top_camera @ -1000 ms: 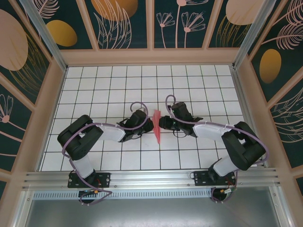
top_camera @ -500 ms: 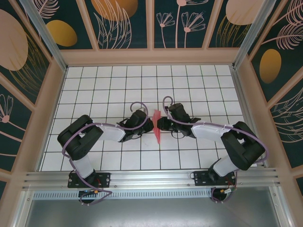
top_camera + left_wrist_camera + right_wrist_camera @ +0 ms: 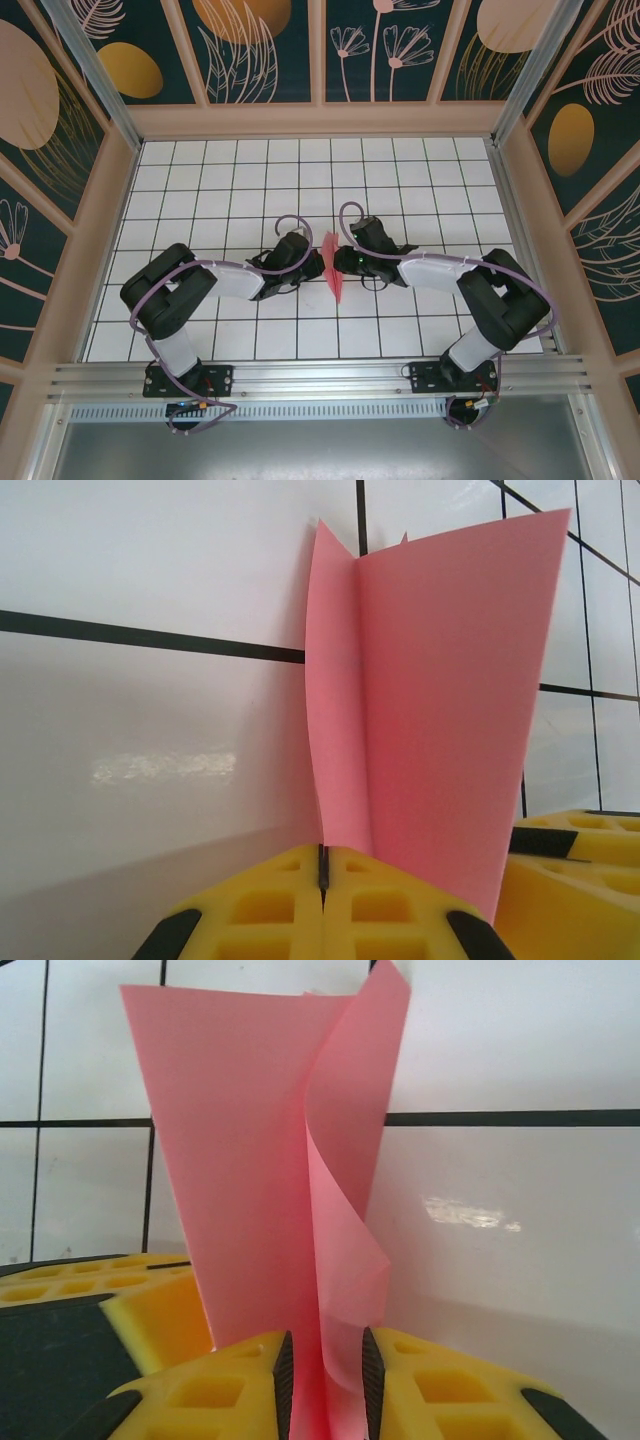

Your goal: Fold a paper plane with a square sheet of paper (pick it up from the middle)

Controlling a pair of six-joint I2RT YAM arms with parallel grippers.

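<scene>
Narrow salmon-pink paper plane (image 3: pixel 332 268) — left gripper (image 3: pixel 322 878) pinches its fold; right gripper (image 3: pixel 325 1380) jaws slightly spread around it, perhaps touching.

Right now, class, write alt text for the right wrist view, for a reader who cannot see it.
A folded salmon-pink paper stands upright between the right claw's yellow fingers, which sit slightly apart, one flap curling loose. Behind lies a white table with black grid lines; another yellow pad shows at lower left.
</scene>
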